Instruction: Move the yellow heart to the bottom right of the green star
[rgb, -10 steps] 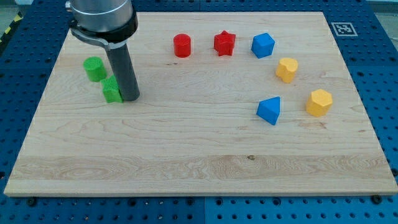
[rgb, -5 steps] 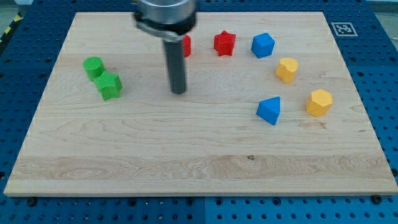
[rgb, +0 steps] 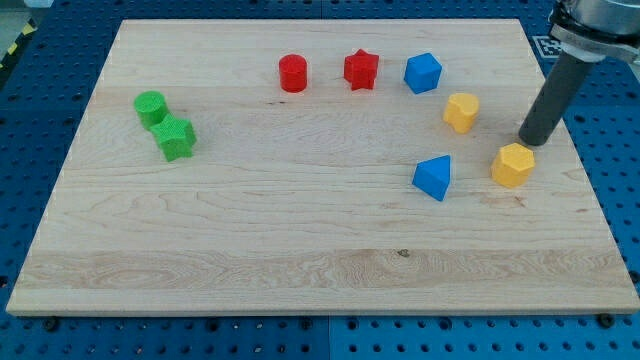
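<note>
The yellow heart (rgb: 461, 111) lies at the board's right, below the blue cube (rgb: 423, 73). The green star (rgb: 177, 138) lies far across the board at the left, touching the green cylinder (rgb: 151, 107) above it. My tip (rgb: 534, 142) stands at the right side, right of the yellow heart and just above the yellow hexagon (rgb: 513, 165), close to its upper right edge. The rod leans up to the view's top right corner.
A red cylinder (rgb: 293, 73) and a red star (rgb: 361, 70) lie along the top. A blue triangular block (rgb: 434, 177) lies left of the yellow hexagon. The wooden board (rgb: 320, 280) ends just right of my tip.
My tip has swept from beside the green star at the left, across the middle, to the right side above the yellow hexagon. The green star shifted slightly early on; other blocks stayed.
</note>
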